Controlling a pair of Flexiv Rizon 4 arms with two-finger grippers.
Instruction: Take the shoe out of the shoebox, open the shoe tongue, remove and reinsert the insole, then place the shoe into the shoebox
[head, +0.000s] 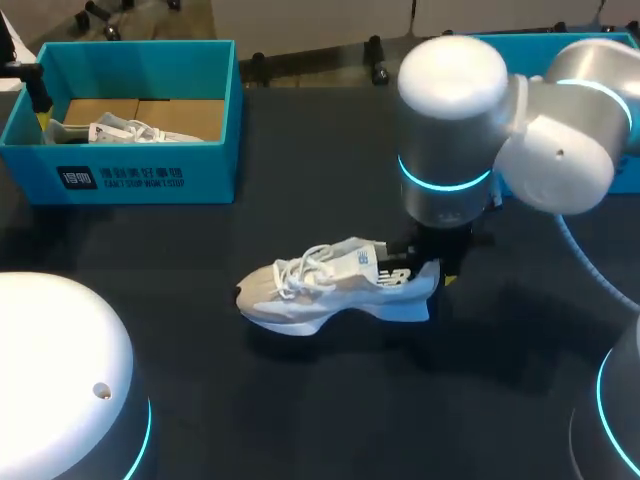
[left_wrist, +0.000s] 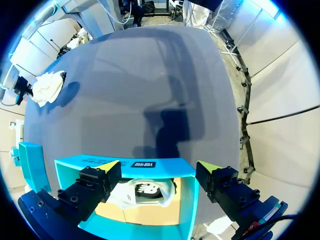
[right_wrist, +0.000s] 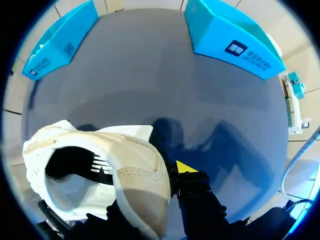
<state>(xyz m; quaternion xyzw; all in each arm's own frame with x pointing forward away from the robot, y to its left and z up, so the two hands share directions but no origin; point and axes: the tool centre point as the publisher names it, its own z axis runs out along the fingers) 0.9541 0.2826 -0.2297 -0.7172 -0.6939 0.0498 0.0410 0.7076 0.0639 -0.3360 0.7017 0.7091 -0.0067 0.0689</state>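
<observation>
Shoe is held sole down above mid-table, toe toward the left arm's side, outside the shoebox. Right gripper fingers are closed narrow on the heel wall (one yellow tip outside, the other hidden by the shoe). Left gripper hovers above the shoebox, fingers spread wide and holding nothing. A second shoe lies inside the box.

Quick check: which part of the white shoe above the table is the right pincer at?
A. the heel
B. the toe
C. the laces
A: the right pincer is at the heel end of the shoe, and the toe and laces point away from it.
</observation>
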